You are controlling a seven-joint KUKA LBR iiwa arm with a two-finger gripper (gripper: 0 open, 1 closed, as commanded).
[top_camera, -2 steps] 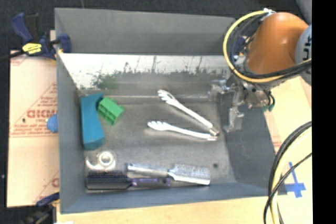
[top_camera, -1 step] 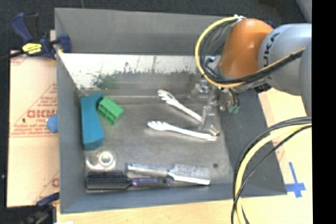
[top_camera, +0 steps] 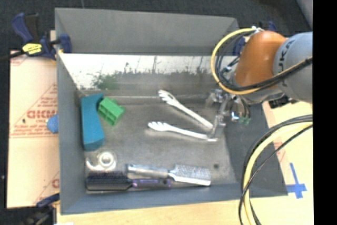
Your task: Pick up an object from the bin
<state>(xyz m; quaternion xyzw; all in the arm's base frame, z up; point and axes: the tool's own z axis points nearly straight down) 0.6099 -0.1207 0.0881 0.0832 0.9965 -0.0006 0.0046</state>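
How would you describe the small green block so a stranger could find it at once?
Look at the left side of the grey bin, where a long blue block lies along the wall. Next to its upper end sits the green block: the only green thing there, and much shorter than the blue one.

Five loose things in one grey bin (top_camera: 147,34), counted by kind.
The white pair at the middle right is the robot's own gripper fingers. There are two brushes along the lower edge, a black brush (top_camera: 108,183) at lower left and a silver brush (top_camera: 184,174) just beside it. Two blocks sit at the left, one blue block (top_camera: 91,123) and one green block (top_camera: 110,110). One small round silver thing (top_camera: 103,160) is at lower left.
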